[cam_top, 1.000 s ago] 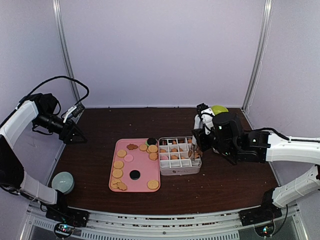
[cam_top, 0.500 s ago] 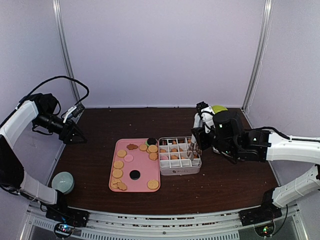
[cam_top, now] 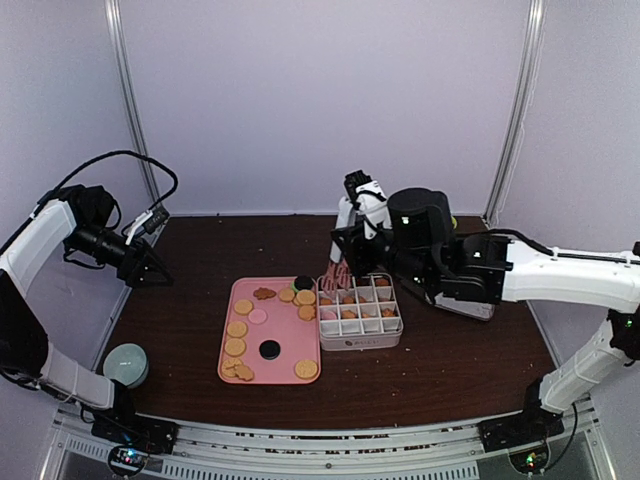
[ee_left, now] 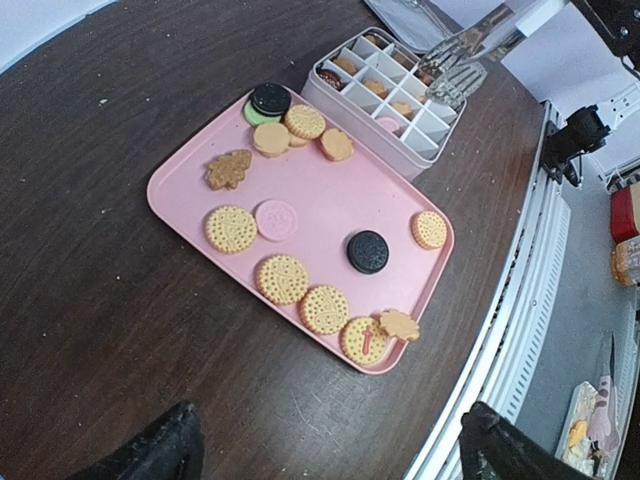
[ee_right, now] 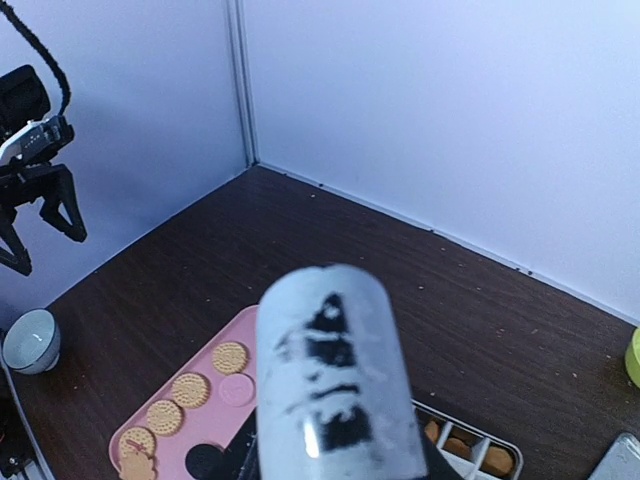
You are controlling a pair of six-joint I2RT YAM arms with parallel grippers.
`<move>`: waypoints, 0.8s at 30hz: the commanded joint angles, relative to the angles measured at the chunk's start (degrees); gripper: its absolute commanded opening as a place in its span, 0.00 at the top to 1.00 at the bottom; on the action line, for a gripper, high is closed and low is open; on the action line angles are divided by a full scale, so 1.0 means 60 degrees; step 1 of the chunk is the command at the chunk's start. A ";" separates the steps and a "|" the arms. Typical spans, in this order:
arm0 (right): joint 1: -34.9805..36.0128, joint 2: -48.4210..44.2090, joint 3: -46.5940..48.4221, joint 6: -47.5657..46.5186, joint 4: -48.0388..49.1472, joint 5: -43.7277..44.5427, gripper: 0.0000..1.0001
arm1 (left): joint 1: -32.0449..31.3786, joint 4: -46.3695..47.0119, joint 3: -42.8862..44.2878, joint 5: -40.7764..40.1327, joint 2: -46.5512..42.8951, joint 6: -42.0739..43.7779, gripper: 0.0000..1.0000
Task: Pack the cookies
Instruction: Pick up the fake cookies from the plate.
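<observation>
Left hand's fingertips (ee_left: 172, 448) — cut off below

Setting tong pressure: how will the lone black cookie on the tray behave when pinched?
Probably stiff but brittle: the black cookie looks thick, but squeezing may crack it. Flat on the smooth tray, it may slide from the tongs.

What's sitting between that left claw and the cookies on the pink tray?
Nothing: the top view shows only bare dark table between the left gripper and the cookies.
</observation>
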 commanded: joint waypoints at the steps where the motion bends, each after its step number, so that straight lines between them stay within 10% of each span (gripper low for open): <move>1: 0.0355 0.1858 0.1681 -0.0119 0.0555 -0.0662 0.65 | 0.0100 0.0094 0.0049 -0.0118 0.0026 0.0028 0.08; 24: 0.0371 0.7087 0.6558 0.0017 -0.0150 -0.1403 0.59 | 0.0197 0.0102 -0.0393 -0.0228 -0.0214 0.0227 0.08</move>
